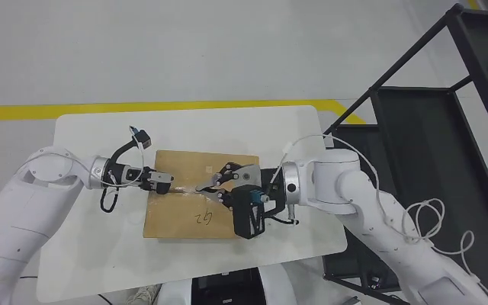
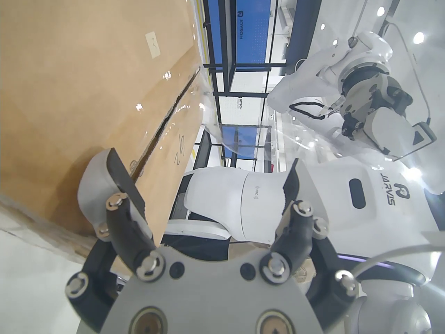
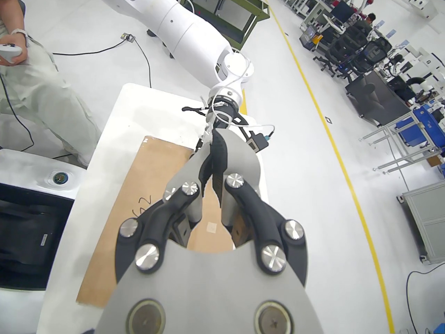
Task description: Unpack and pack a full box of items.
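Observation:
A closed brown cardboard box [image 1: 191,210] [image 2: 87,71] [image 3: 139,192] lies flat on the white table [image 1: 91,244], with a seam running along its top. At the box's left end my left gripper [image 1: 168,184] [image 2: 203,161] is open, one finger [image 2: 118,172] against the box edge by the seam. Over the middle of the box my right gripper [image 1: 203,190] [image 3: 210,156] is shut on a strip of clear tape [image 2: 243,137] [image 1: 185,189]. The strip is lifted off the seam and stretches between the two grippers.
A black metal rack [image 1: 427,137] stands close to the table's right side. A yellow floor line [image 1: 152,110] runs behind the table. Bare tabletop lies left of the box and along the far edge.

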